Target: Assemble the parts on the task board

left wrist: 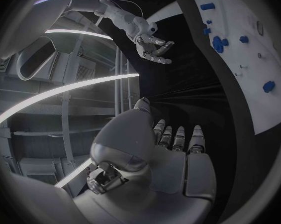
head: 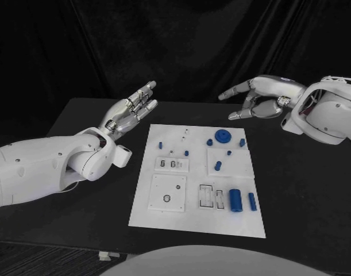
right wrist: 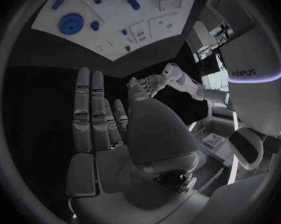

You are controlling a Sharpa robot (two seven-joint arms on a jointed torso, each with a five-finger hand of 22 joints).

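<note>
White task board (head: pixel 193 221) lies mid-table, both the left hand (head: pixel 131 113) and right hand (head: pixel 259 96) empty, the left's fingers spread, beyond its far edge.

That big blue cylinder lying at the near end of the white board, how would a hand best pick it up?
Probably from above, pinching the big blue cylinder across its round middle. It lies flat on the task board, long axis running toward the robot, with a slimmer blue pin close beside it, so the fingers need care on that side.

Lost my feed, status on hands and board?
Left hand open, off the board. Right hand closing, holding nothing. Blue parts lying untouched on the white board. Nothing in the way.
</note>
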